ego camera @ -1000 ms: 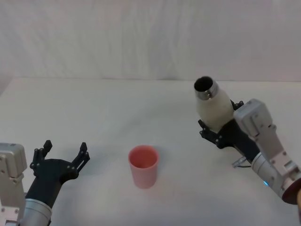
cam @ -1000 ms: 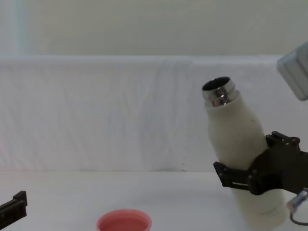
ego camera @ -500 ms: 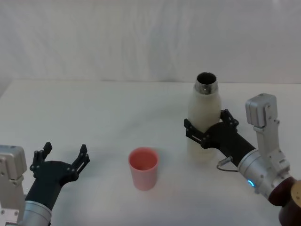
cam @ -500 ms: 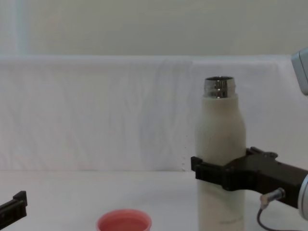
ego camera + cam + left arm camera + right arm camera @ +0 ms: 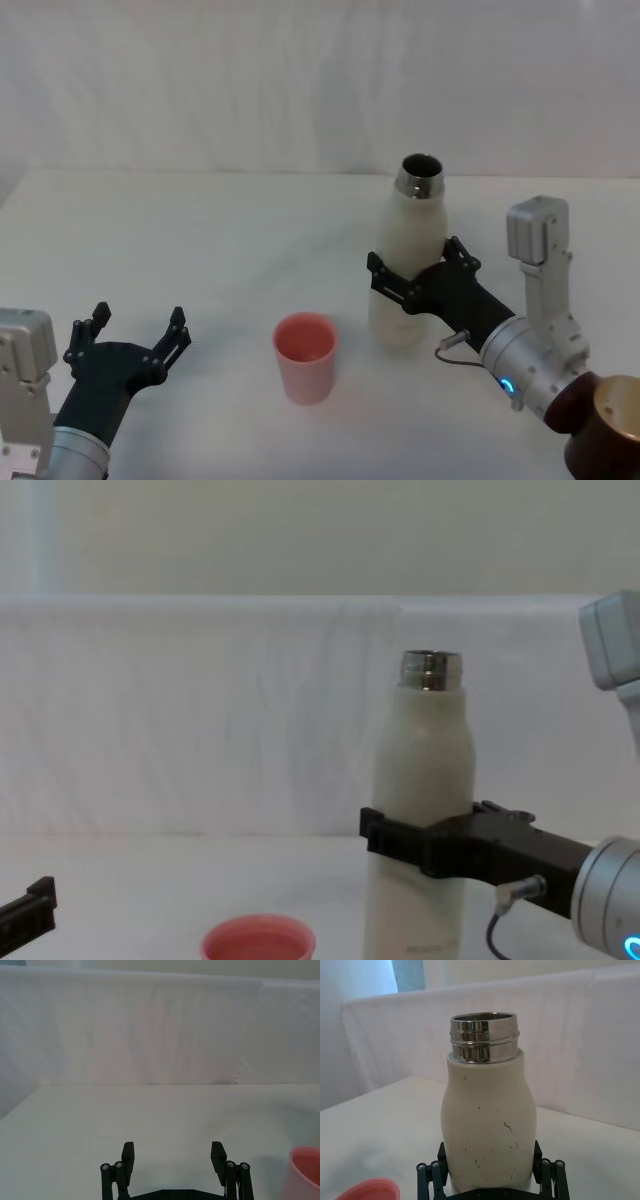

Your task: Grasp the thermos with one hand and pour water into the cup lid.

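1. Our right gripper (image 5: 415,283) is clamping the thermos (image 5: 405,265) around its lower body, holding it upright.
2. We are counting one thermos and one cup lid (image 5: 305,355); the cup lid is standing on the white table (image 5: 200,240), near the thermos on its left.
3. Our left gripper (image 5: 128,345) is resting low at the left, fingers spread apart, holding nothing.

The cream-white thermos (image 5: 408,270) stands upright with its steel neck open, just right of the small pink cup lid (image 5: 305,355).
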Motion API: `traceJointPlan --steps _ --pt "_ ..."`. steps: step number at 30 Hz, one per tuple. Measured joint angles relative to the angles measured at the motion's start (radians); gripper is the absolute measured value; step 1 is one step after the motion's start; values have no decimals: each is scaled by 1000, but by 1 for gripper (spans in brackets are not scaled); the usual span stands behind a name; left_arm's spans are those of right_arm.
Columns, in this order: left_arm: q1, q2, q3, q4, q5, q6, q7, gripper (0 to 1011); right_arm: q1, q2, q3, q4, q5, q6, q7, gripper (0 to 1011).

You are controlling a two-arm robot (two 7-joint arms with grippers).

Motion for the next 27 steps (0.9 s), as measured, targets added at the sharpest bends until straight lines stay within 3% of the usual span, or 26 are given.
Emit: traceJointPlan --steps 27 --pt "0 0 0 0 0 0 0 1001 53 35 -92 57 20 -2 -51 960"
